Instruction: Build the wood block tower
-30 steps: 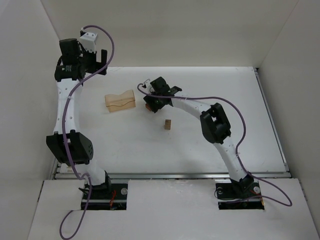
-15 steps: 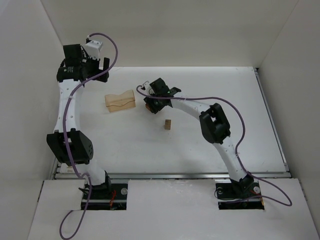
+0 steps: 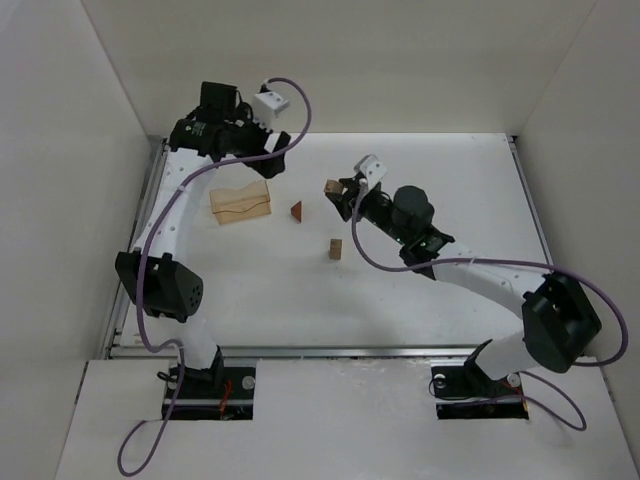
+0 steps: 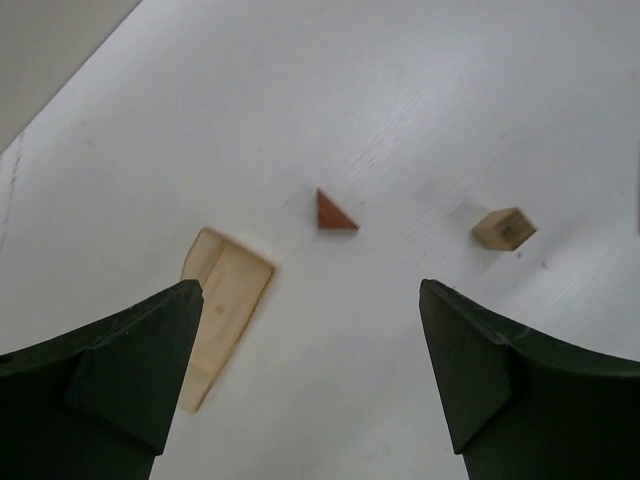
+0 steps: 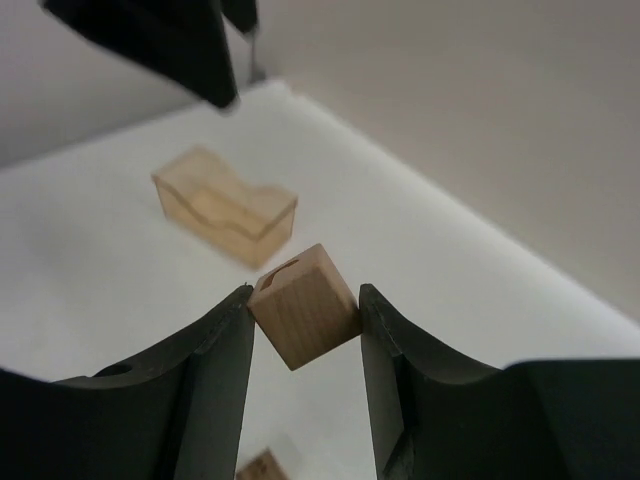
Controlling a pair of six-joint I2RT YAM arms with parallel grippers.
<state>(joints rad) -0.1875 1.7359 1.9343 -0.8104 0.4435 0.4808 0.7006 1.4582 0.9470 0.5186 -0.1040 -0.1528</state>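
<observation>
My right gripper (image 3: pixel 338 190) is shut on a tan wooden cube (image 3: pixel 330 187), held tilted between the fingers (image 5: pixel 305 305) above the table. A reddish-brown triangular roof piece (image 3: pixel 296 210) lies on the table left of it and also shows in the left wrist view (image 4: pixel 333 212). A small tan cuboid (image 3: pixel 336 249) stands further forward; it also shows in the left wrist view (image 4: pixel 503 228) and at the bottom edge of the right wrist view (image 5: pixel 262 467). My left gripper (image 3: pixel 272 160) is open and empty, high over the back of the table, its jaws (image 4: pixel 310 380) wide apart.
A larger pale open wood box with a wavy edge (image 3: pixel 241 203) lies at the left of the table, seen too from the left wrist (image 4: pixel 220 305) and the right wrist (image 5: pixel 225 205). White walls close in the table on three sides.
My right arm has swung right and lifted with the tan cube in its grip, uncovering the triangular piece. My left arm has swung right from the far left corner toward the table's back middle.
</observation>
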